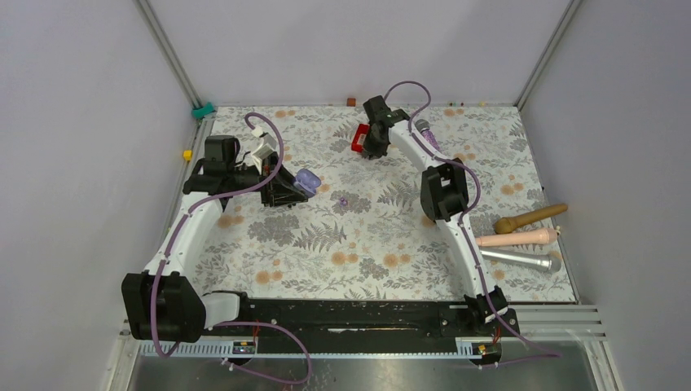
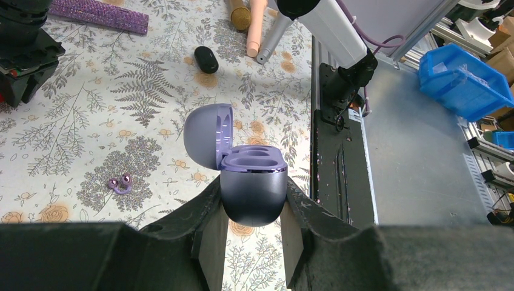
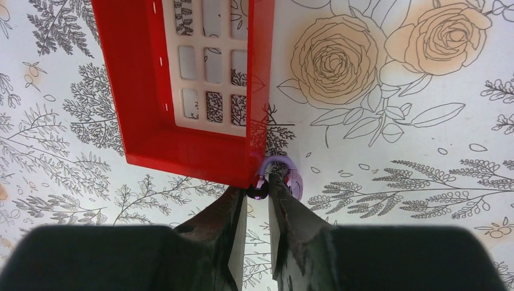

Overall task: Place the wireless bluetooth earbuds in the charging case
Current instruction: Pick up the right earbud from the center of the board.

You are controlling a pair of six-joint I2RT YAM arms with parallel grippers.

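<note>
Left tool [image 2: 253, 205] around open charging case [image 2: 252, 182]

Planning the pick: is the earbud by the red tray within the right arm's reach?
Likely yes: the right end effector straddles the earbud; the red tray corner sits close beside it.

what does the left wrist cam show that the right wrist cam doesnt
Only the left wrist view: the charging case, lid open and wells empty, clamped between the left fingers; a loose earbud lying apart from it; a black oval object; a purple glitter microphone.
Only the right wrist view: another earbud between the tips of the right fingers, at the corner of a red tray.
Both: the floral cloth, and that tray, only a red sliver at the left wrist view's edge.
</note>
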